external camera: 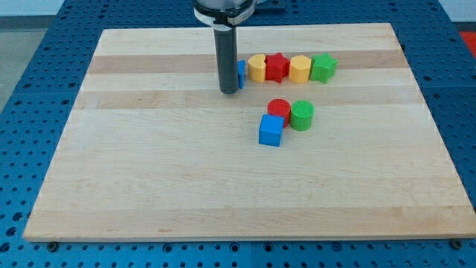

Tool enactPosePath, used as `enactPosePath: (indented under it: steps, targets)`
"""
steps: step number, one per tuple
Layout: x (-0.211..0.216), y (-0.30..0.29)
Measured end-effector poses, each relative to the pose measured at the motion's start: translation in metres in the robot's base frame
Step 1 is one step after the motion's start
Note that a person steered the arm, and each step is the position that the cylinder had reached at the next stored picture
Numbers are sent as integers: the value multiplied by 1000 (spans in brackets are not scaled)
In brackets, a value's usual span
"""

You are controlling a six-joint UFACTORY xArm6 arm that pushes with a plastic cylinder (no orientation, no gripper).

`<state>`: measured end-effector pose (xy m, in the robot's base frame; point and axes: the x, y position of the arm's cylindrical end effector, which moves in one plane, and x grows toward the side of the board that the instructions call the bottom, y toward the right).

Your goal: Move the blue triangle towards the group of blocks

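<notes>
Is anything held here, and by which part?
Nothing is held. My tip stands against the left side of the mostly hidden blue block, only pushing.

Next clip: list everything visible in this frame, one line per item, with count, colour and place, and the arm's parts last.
blue triangle: 1, blue, mostly hidden behind the rod, left end of the top row
yellow blocks: 2, yellow, top row, either side of the red star
red star: 1, red, middle of top row
green star: 1, green, right end of top row
red cylinder: 1, red, lower cluster
green cylinder: 1, green, right of red cylinder
blue cube: 1, blue, below red cylinder
wooden board: 1, light wood, on a blue surface
my tip: 1, dark rod, just left of the blue triangle
</notes>
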<state>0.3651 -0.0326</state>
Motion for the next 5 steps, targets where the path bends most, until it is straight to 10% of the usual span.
enactPosePath:
  steps: [5]
  targets:
    - [-12,7]
